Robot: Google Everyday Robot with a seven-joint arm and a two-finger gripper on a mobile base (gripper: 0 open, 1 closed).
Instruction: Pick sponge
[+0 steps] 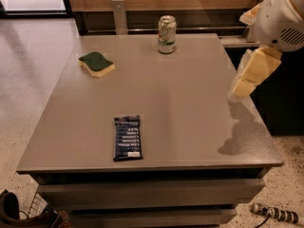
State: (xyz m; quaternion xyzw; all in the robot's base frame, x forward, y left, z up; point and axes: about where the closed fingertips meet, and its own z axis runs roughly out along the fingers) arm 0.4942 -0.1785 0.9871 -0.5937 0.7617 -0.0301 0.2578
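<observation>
The sponge (97, 63), dark green on top with pale yellow foam below, lies flat on the grey table (190, 108) at its far left. My gripper (241, 86) hangs from the white arm (280, 18) over the table's right edge, pointing down and left, well above the surface. It is far to the right of the sponge and holds nothing that I can see.
A soda can (166, 34) stands upright at the far middle of the table. A dark blue snack-bar wrapper (128, 137) lies near the front edge. A wooden wall and metal posts run behind the table. A dark cabinet stands to the right.
</observation>
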